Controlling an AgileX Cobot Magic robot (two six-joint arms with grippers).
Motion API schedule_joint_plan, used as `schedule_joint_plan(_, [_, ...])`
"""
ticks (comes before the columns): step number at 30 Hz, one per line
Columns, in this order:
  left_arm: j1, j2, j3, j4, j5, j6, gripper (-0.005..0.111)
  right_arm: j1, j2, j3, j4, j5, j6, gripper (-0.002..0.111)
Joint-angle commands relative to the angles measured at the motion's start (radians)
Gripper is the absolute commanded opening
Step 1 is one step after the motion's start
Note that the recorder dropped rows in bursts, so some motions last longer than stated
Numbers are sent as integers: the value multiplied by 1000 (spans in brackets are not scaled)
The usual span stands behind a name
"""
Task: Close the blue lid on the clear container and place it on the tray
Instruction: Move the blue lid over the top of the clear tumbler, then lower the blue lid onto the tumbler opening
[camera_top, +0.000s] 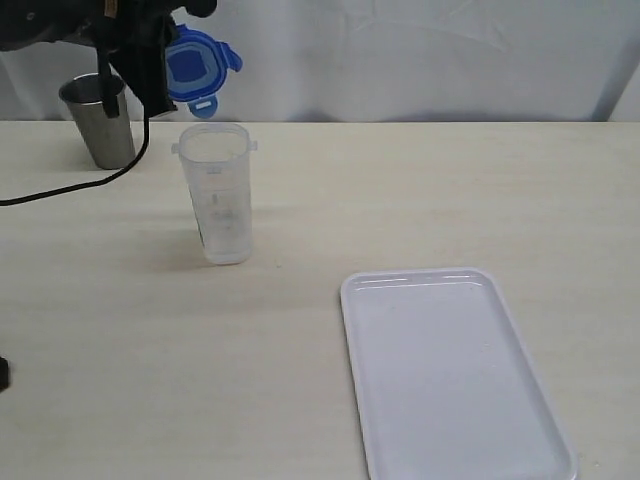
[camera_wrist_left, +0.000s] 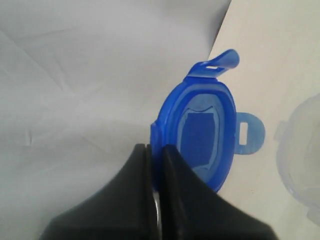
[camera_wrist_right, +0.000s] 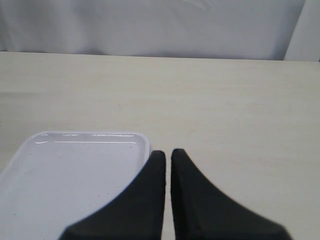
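The blue lid (camera_top: 200, 70) hangs in the air at the back left, pinched by its edge in my left gripper (camera_top: 160, 75). In the left wrist view the lid (camera_wrist_left: 202, 132) shows its underside with flaps spread, and the left gripper (camera_wrist_left: 155, 150) is shut on its rim. The clear container (camera_top: 218, 195) stands upright and uncovered on the table, below and slightly in front of the lid; its rim (camera_wrist_left: 302, 150) shows blurred. The white tray (camera_top: 450, 375) lies flat at the front right. My right gripper (camera_wrist_right: 168, 155) is shut on nothing, beside the tray (camera_wrist_right: 75, 175) corner.
A grey steel cup (camera_top: 98, 120) stands at the back left, just left of the container and under the left arm. A black cable (camera_top: 80, 185) hangs from the arm onto the table. A white backdrop runs behind the far table edge.
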Motion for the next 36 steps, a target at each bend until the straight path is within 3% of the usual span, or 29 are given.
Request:
schedule_joint_plan(1, [-17, 1, -7, 4, -26, -13, 0, 2, -2, 1, -5, -7, -1, 5])
schedule_joint_plan(10, [-17, 72, -7, 15, -42, -18, 0, 2, -2, 1, -5, -7, -1, 5])
schedule_joint_plan(19, [-17, 33, -7, 15, 5, -18, 0, 2, -2, 1, -5, -7, -1, 5])
schedule_joint_plan(30, [-85, 28, -7, 26, 53, -10, 0, 2, -2, 1, -5, -7, -1, 5])
schedule_joint_plan(36, [-87, 26, -7, 68, 78, -14, 0, 2, -2, 1, -5, -7, -1, 5])
